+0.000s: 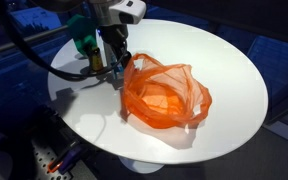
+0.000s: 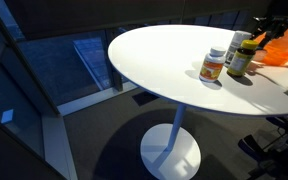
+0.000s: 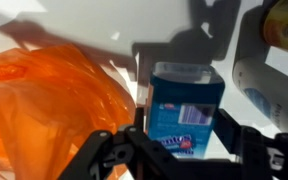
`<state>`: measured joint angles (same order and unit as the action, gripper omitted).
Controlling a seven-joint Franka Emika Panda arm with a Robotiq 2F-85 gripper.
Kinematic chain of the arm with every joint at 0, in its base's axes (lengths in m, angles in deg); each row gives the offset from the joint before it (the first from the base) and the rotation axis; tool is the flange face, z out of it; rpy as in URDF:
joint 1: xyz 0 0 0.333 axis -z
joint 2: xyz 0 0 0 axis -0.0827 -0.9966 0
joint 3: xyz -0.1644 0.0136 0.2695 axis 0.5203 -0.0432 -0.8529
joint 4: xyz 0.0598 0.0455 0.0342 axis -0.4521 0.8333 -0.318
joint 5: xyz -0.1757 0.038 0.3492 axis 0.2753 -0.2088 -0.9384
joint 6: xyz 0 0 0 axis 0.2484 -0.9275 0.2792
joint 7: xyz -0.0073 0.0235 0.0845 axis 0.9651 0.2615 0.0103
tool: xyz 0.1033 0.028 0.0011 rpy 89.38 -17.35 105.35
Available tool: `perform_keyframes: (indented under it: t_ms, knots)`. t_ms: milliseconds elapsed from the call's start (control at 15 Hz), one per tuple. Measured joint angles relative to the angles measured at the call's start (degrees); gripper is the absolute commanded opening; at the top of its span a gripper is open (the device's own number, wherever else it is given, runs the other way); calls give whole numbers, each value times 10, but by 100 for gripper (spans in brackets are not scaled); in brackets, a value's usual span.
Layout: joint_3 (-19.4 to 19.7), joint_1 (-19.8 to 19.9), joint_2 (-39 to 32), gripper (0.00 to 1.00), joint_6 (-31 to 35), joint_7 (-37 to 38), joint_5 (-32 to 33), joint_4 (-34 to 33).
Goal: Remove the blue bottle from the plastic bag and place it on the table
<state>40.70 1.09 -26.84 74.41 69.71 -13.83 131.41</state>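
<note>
Fingers (image 3: 114,155) opening around the blue bottle (image 3: 184,112). In the wrist view they are opening on both of its sides. Their upper links show at the frame bottom, and the tips are in view too.

Blue bottle is out of the bag (image 3: 44,100) and upright, just beside it, with the bag at its 9 o'clock. The bottle base is hidden behind the fingers, so I can't tell whether it rests on the counter (image 3: 94,25) or hangs just above. The label print reads Mentos.

At the bottle's 3 o'clock there is a white container (image 3: 269,92), cut off by the right edge. At 1 o'clock there is a dark jar (image 3: 284,18), mostly out of frame.

In an exterior view the arm (image 1: 109,40) stands at the 10 o'clock part of the round counter (image 1: 229,60) and blocks most of the blue bottle. The green thing there is part of the arm. The bag (image 1: 169,95) lies crumpled near the centre with its mouth toward the arm. Something orange may be inside, but I can't tell.

In an exterior view three small bottles (image 2: 213,66) stand close together, with a taller white one behind and the dark one (image 2: 240,57) at 2 o'clock of the front one. The bag (image 2: 287,45) is clipped by the right edge. The arm is only a dark shape at the top right corner, and neither fingers nor blue bottle can be made out.
</note>
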Motion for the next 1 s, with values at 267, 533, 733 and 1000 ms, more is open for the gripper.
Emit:
perform_keyframes:
  t_ms: [267,533,733,1000]
  knots:
    - [2,0,3,100,-3,-1,-1,-6]
    - [5,0,35,100,-53,-1,-12,-34]
    - [9,1,71,100,-122,-1,-17,-66]
    - [11,1,110,100,-221,-4,-21,-111]
